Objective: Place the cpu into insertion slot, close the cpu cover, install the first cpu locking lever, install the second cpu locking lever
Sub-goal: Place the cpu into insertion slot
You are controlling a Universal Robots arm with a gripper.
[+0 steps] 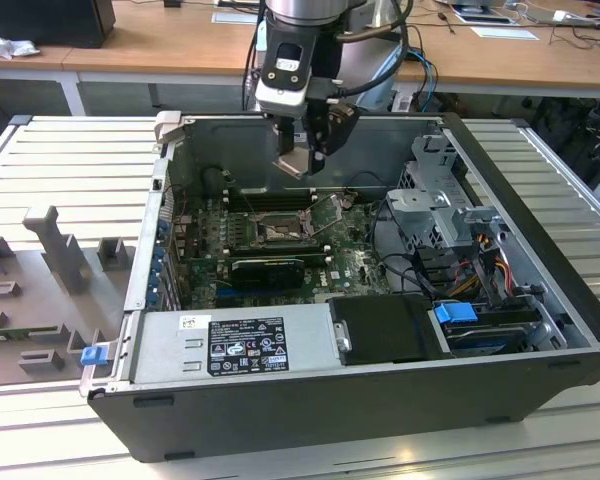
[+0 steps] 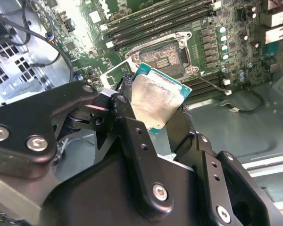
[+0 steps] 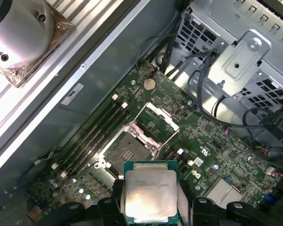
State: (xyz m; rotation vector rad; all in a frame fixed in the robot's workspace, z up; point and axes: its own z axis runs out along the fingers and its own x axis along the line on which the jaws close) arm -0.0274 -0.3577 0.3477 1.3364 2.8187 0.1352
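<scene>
Fingers (image 2: 130, 128) clench the flat square cpu (image 2: 155, 101), silvery-topped, above the open insertion slot (image 2: 162, 55).

Nothing here is legible. A black rectangular label with white print (image 1: 248, 345) lies on the grey metal power supply box (image 1: 165, 350) along one long edge of the open black computer case (image 1: 330, 410), with a small white sticker (image 1: 193, 322) beside it. In the first wrist view, faint engraved lines mark the small flat square cpu with a pale metal top (image 3: 150, 193), white markings dot the green circuit board (image 3: 212, 155), and a narrow white sticker (image 3: 73, 94) sits on the case's wall.
</scene>
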